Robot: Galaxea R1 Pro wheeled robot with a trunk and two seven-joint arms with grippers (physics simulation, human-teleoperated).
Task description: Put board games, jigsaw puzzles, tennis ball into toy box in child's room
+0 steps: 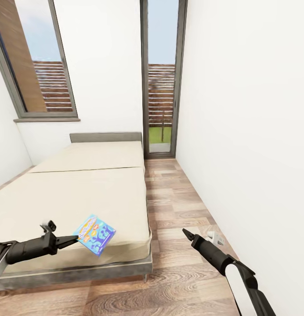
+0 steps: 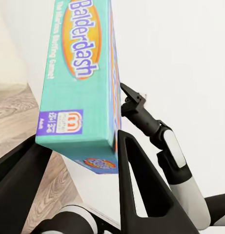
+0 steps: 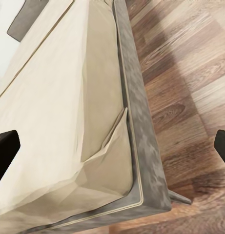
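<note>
My left gripper (image 1: 75,239) is shut on a blue-and-orange board game (image 1: 94,235), a flat box held tilted above the near right part of the bed (image 1: 81,188). The left wrist view shows the box (image 2: 78,83) reading "Balderdash", clamped edge-on between the gripper's (image 2: 75,146) black fingers. My right gripper (image 1: 186,231) hangs over the wood floor to the right of the bed. In the right wrist view the gripper (image 3: 112,146) is open and empty, looking down on the bed's corner (image 3: 127,161). The mattress is bare beige with a grey headboard.
A strip of wood-plank floor (image 1: 178,206) runs between the bed and the white right wall (image 1: 248,153) to a tall glass door (image 1: 163,87). A small white object (image 1: 215,238) lies on the floor by that wall. A window (image 1: 38,61) is at the back left.
</note>
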